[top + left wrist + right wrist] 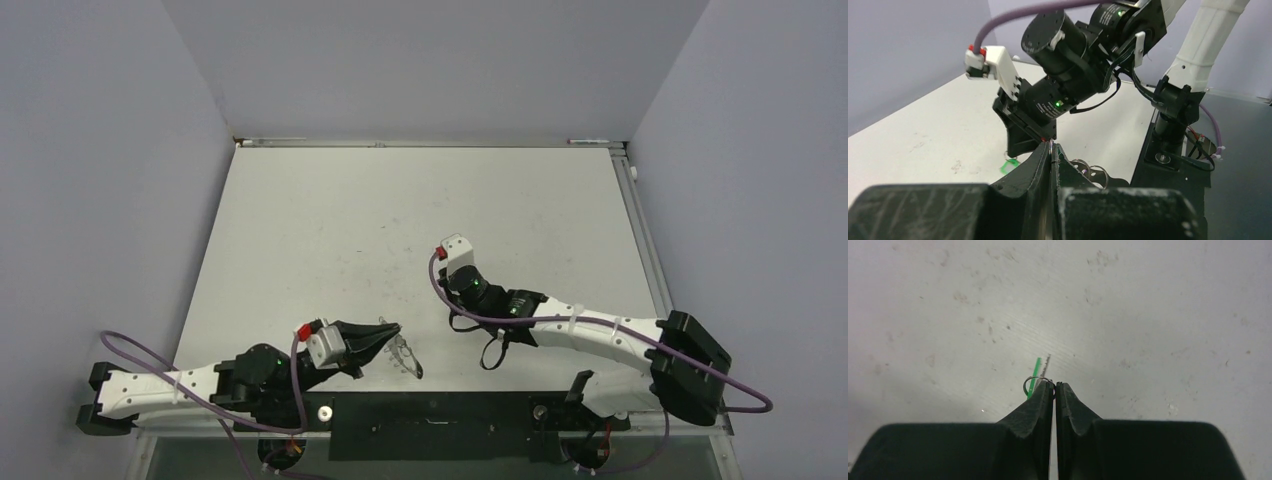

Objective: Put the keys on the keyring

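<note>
Both jaw pairs closed tight. Left gripper (393, 328) pinches keyring (406, 358) rim, ring jutting past tips, likely presented for threading. Right gripper (1054, 385) points down at table (330, 220), apparently nipping green key (1035, 374) by its loop; key apart from ring, not yet threaded.

A white table (330, 215), scuffed and flecked with dark marks, fills the floor of the space. Plain lavender-grey walls (430, 60) close it in at the back and on both sides. A pale rail (643, 232) edges its right side, and a black plate (430, 412) runs along the near edge. The light is soft and even.
</note>
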You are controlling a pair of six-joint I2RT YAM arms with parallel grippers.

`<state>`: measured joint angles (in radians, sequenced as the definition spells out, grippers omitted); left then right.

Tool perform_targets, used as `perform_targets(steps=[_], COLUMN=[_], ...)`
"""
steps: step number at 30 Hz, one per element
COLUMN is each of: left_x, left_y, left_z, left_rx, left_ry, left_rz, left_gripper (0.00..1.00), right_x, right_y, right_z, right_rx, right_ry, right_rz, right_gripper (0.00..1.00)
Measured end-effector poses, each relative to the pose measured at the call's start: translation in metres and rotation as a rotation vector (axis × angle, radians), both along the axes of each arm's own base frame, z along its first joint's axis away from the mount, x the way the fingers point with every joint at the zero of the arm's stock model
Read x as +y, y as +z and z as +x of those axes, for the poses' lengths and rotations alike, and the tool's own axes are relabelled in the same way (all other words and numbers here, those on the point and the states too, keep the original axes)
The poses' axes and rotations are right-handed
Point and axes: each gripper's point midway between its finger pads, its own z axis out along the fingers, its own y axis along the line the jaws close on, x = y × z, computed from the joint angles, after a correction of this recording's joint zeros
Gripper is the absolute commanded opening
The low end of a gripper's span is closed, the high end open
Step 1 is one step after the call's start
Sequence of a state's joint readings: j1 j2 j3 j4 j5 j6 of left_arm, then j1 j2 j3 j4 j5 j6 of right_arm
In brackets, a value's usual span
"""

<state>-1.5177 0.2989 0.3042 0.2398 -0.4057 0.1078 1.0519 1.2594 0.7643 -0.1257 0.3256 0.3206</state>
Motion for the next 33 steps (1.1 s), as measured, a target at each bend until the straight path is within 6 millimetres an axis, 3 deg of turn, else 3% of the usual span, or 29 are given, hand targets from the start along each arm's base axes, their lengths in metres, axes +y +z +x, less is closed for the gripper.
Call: perform_targets(steps=[3,5,11,12,13,14,18,23,27,30,33], left_x=[0.001,0.003,0.008,0.009,0.009,0.008,0.004,0.001,-0.002,-0.007,-0.014], left_y=[-0.007,-0.013,-0.029,-0.032,-0.035,-0.038,-0.046,-0.044,-0.032,-0.021,-0.013], left_z=[0.005,0.01,0.03,0.033,0.035,0.036,0.036,0.028,0.017,0.004,-0.011], left_rx=[0.024,0.046,0.138,0.153,0.16,0.163,0.172,0.166,0.161,0.157,0.153], left_ry=[0.028,0.065,0.21,0.232,0.246,0.252,0.255,0.204,0.127,0.045,-0.052], left_rz=[0.031,0.052,0.077,0.081,0.089,0.097,0.125,0.161,0.171,0.182,0.198], left_gripper=[0.0,0.0,0.0,0.0,0.0,0.0,0.0,0.0,0.0,0.0,0.0], right_x=[-0.016,-0.017,-0.009,-0.009,-0.009,-0.01,-0.021,-0.03,-0.029,-0.018,-0.002], right_y=[-0.041,-0.053,-0.041,-0.038,-0.036,-0.036,-0.045,-0.049,-0.011,0.041,0.092], right_z=[0.0,-0.007,-0.008,-0.008,-0.007,-0.006,-0.002,-0.005,-0.009,-0.016,-0.043], right_rx=[0.094,0.13,0.12,0.115,0.114,0.118,0.162,0.183,0.104,-0.02,-0.132], right_ry=[-0.038,-0.026,-0.012,-0.015,-0.02,-0.029,-0.081,-0.089,-0.019,0.108,0.318], right_rz=[-0.03,-0.028,0.051,0.065,0.08,0.091,0.101,0.078,0.14,0.252,0.363], right_gripper=[0.05,0.05,0.05,0.1,0.25,0.33,0.63,0.68,0.69,0.65,0.56])
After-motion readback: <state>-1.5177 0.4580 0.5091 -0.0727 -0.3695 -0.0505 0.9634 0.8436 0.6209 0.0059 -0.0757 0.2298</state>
